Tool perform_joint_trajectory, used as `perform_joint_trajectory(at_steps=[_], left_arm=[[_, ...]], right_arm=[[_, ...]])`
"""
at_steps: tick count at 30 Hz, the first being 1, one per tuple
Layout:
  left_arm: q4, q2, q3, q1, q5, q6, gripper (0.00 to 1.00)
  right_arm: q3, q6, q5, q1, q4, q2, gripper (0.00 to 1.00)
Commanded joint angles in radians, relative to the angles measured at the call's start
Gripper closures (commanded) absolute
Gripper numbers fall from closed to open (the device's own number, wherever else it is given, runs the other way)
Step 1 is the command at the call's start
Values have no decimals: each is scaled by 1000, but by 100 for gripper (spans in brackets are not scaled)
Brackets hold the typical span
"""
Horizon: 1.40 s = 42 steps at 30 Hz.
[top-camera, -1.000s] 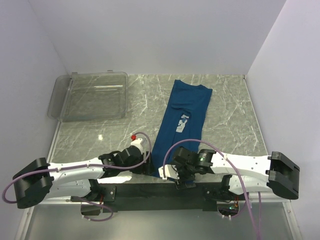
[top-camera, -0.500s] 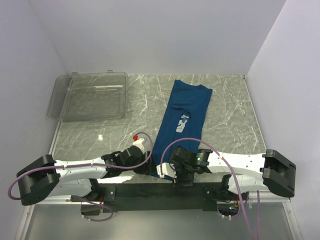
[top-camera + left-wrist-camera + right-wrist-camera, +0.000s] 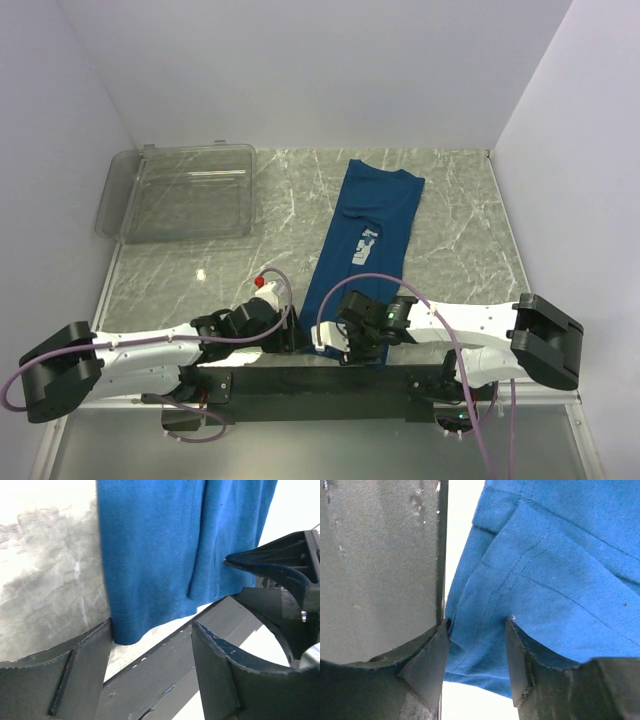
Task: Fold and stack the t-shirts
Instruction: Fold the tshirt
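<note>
Straddling the t-shirt [image 3: 560, 580] (near hem), both jaws stand apart.

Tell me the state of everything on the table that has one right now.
t-shirt, folded lengthwise into a long strip, print up.
clear bin, empty, no lid.
left gripper, open at the shirt's near hem.
right gripper, open, hem cloth between its jaws.

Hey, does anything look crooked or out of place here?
The t-shirt, folded into a long strip, lies slanted across the table, its near hem at the front edge. Nothing else stands out.
</note>
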Motion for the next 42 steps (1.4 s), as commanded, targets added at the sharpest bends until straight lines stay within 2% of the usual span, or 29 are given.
perform_joint_trajectory(at_steps=[1,4,10,11,14,16,19,20,27,36,42], left_arm=[[29,61,-21,-4,18,-20,31],[76,133,-18,-4,34,-22,35],[140,167,-28,-4,67,-19,69],[140,159,-27,-4,64,-17,84],[120,123,-12,-4,47,0,100],[93,95,4,-4,48,23,100],[48,60,37,-4,56,50,100],[41,52,51,-4,56,63,100],[19,17,105,-1,67,95,100],[-13,96,235,52,114,126,100],[-99,162,360,112,126,178,100]], right_arm=[[7,7,15,-3,25,33,48],[4,7,15,-3,22,32,50],[12,13,15,-12,12,6,58],[15,9,12,-14,11,-7,61],[22,-10,-6,-26,-7,-31,66],[30,-22,-23,-44,-33,-44,72],[46,-65,-87,-142,-78,-88,96],[49,-94,-104,-167,-89,-114,100],[76,-172,-225,-258,-199,-192,100],[96,-226,-281,-313,-276,-228,100],[154,-286,-281,-486,-316,-229,100]])
